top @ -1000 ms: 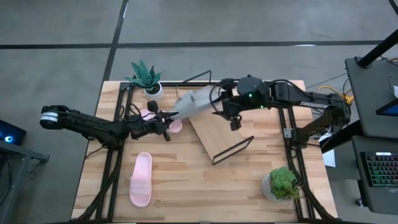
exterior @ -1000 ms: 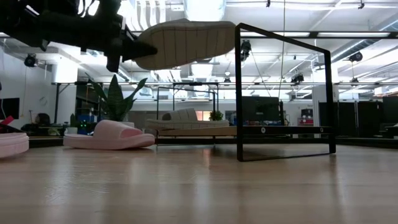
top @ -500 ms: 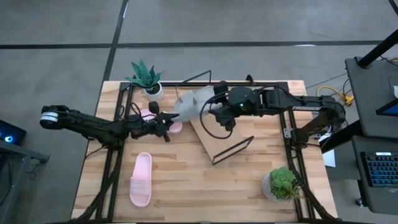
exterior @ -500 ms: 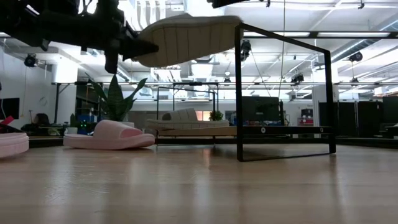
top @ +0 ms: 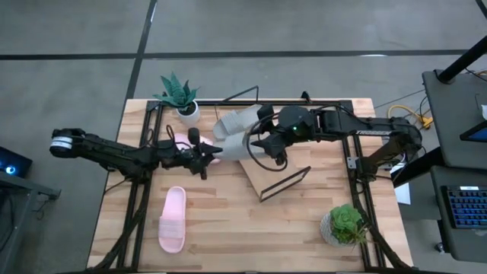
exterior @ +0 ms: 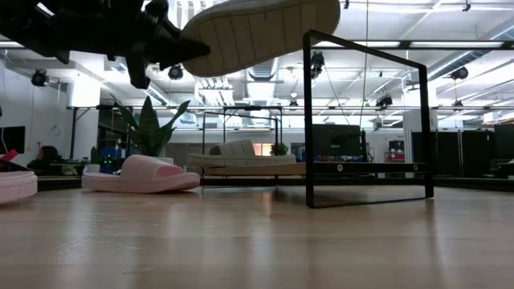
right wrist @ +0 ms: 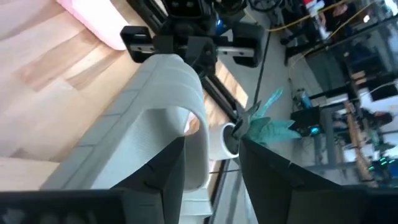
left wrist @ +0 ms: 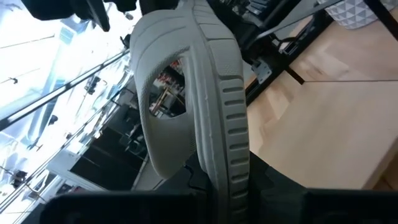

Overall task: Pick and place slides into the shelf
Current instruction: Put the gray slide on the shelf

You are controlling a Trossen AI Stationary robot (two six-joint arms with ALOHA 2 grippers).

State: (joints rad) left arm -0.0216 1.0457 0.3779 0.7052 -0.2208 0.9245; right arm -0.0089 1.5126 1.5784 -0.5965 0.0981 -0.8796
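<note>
High view – left gripper [top: 204, 154]: clenched on the end of the held grey slide [top: 237, 144], which is lifted over the left corner of the shelf [top: 275, 169]
High view – right gripper [top: 259, 141]: above the shelf's left edge, at the slide's other end
High view – other slides: second grey slide [top: 232, 120] on the shelf board, at its far end; one pink slide [top: 179, 138] left of the shelf under the left arm; another pink slide [top: 173, 219] well apart, front-left
Low view: held grey slide [exterior: 257, 28] is airborne, sole down, level with the top of the shelf frame [exterior: 307, 120]
Left wrist view: sole edge [left wrist: 217, 99] rises from the clamp
Right wrist view: fingers [right wrist: 158, 180] spread, gripping nothing, slide strap [right wrist: 155, 118] just ahead
Progress: early – one grey slide placed; both pink slides untouched
</note>
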